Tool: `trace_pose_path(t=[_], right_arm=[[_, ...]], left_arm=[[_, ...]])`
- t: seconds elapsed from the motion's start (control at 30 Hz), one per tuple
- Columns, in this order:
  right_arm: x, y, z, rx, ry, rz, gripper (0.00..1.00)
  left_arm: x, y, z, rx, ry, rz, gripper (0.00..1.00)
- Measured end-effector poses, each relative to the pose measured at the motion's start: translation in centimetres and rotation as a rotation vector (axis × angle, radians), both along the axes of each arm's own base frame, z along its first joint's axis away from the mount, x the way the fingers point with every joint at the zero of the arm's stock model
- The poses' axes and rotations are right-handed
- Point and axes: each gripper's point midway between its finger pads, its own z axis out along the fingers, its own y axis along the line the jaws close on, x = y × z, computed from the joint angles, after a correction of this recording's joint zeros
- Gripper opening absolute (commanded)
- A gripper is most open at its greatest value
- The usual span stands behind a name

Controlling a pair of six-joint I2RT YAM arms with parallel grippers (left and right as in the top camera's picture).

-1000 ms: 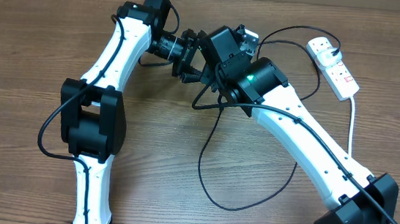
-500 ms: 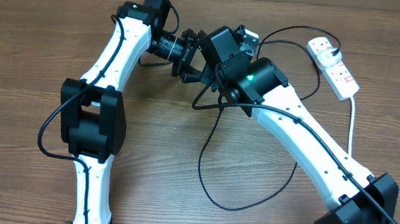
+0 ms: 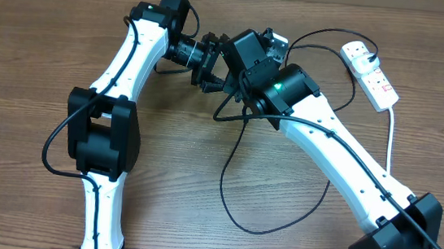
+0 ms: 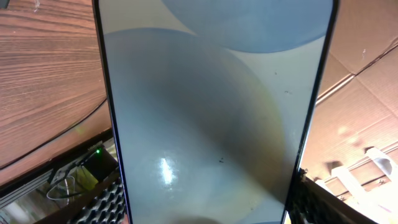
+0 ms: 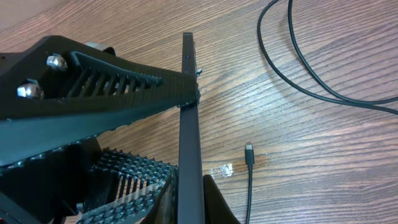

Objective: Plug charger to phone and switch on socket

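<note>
Over the bench (image 3: 52,26), both tools clamp the phone (image 4: 211,124).
Left tool (image 4: 208,210) grips its edges, right tool (image 5: 186,196) its faces; charger (image 5: 249,152) tip lies loose.

The phone (image 4: 211,106) glows pale blue, the charger (image 5: 249,154) tip lies loose nearby, the white socket (image 3: 371,73) well apart.
</note>
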Motion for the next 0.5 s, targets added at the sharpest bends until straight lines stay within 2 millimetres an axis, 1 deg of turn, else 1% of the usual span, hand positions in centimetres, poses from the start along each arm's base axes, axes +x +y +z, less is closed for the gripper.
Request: trace_pose_path(t=[0.07,0.13,0.17,0.2,0.33,0.5], right_arm=[[0.0,-0.1,0.0,-0.003,-0.002,-0.002,0.04],[0.1,-0.1,0.1,-0.003,-0.007,-0.006,0.04],[0.1,-0.2,0.1,-0.004,-0.007,-0.01,0.04],[0.1,-0.2,0.0,-0.004,-0.005,-0.012,0.04],[0.2,-0.4,0.0,0.004,-0.004,-0.034,0.04],[0.8,-1.4,0.0,0.017,-0.004,-0.078,0.04]], left_arm=[[0.1,0.0,0.0,-0.002,-0.006,0.001,0.76],[0.4,-0.1,0.1,-0.009,-0.028,0.0,0.92],[0.6,-0.2,0.3,-0.022,-0.044,-0.002,0.98],[0.8,-0.3,0.5,-0.029,-0.057,-0.001,1.0],[1.1,-0.3,0.6,-0.035,-0.081,-0.001,1.0],[1.5,0.1,0.0,0.002,-0.097,0.011,1.0]])
